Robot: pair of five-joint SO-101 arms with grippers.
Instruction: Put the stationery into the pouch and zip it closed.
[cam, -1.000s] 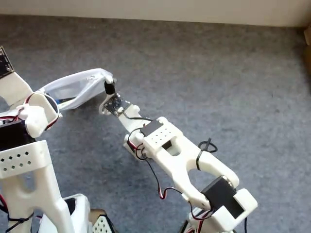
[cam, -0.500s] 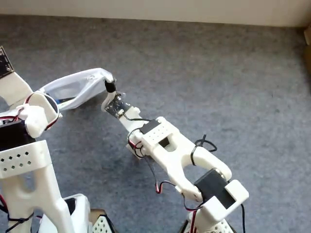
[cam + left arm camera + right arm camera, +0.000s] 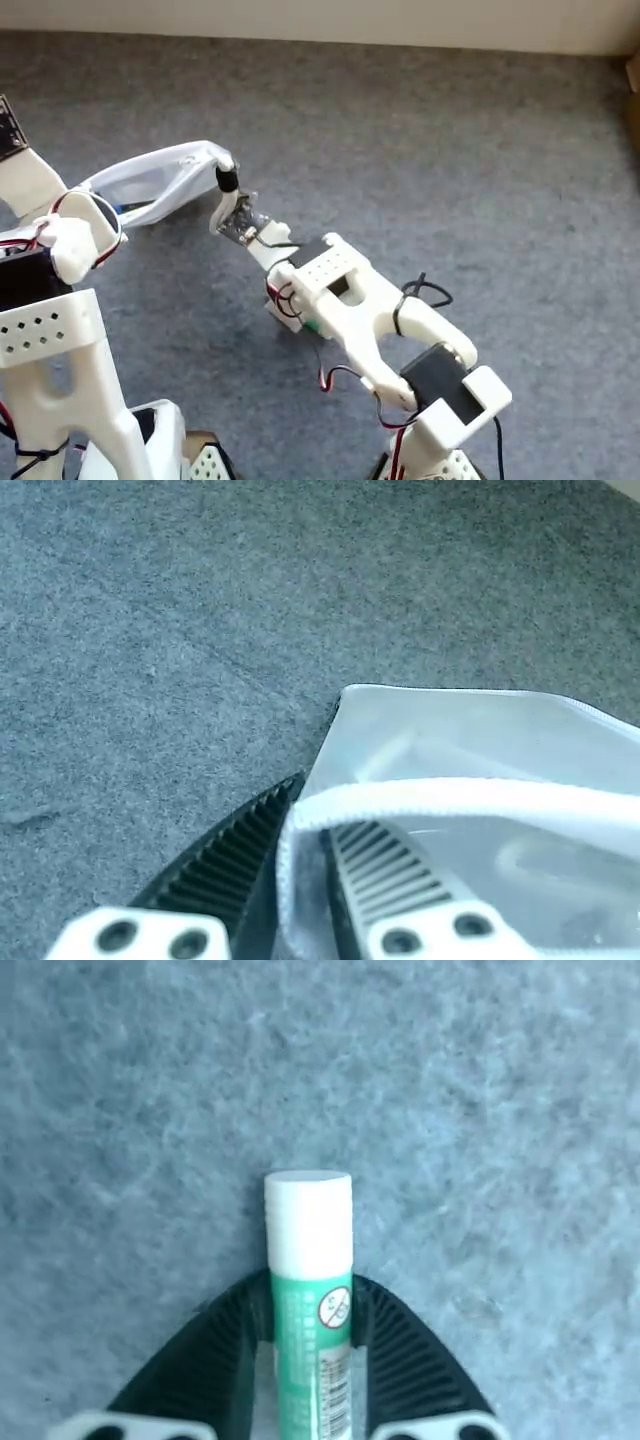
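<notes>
- Right wrist view: right hand (image 3: 308, 1295) pinches a glue stick (image 3: 308, 1215) over the carpet.
- Left wrist view: left hand (image 3: 300, 865) pinches the pouch (image 3: 470, 735) rim.

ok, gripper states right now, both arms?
Left gripper: shut on the pouch, clamping its edge.
Right gripper: shut on the glue stick.
</notes>
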